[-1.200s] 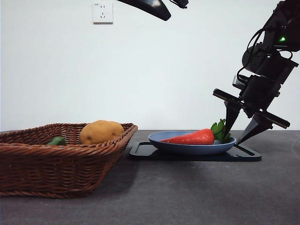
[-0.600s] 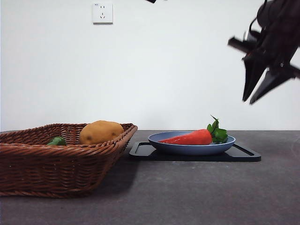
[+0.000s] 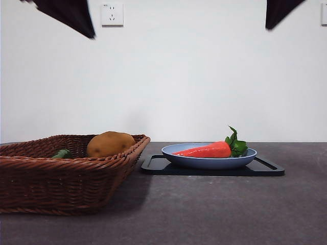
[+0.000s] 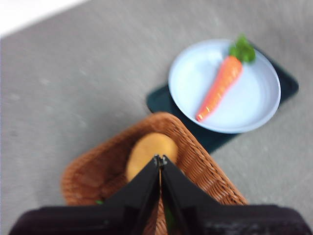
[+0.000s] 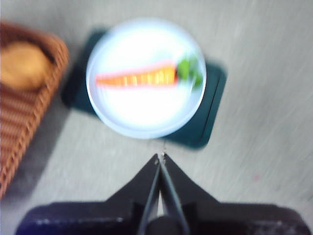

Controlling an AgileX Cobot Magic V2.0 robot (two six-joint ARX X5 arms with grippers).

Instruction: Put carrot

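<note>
Two arms: both raised clear of the counter (image 3: 214, 214), each showing only as a dark tip at a top corner of the front view.
Left gripper (image 4: 160, 160): high above the basket (image 3: 30, 173), jaws pressed together and empty.
Basket: on the left, holding a potato (image 3: 110, 144) and a small green vegetable (image 3: 62, 153).
Tray (image 3: 265, 167): dark, flat on the counter just right of the basket, with a plate (image 3: 204, 162) on it.
Carrot (image 3: 207, 150): lying on its side in the plate, tip toward the basket, green leaves at the far right end.
Right gripper (image 5: 162, 157): high above the plate's near side, jaws clenched on nothing.
Progress: the carrot looks placed; the task seems done or nearly so.
Risk: the carrot is glossy and tapered, so a nudge to plate or tray could roll it toward the rim; an arm dropping low again could clip the leaves or shift the plate.
</note>
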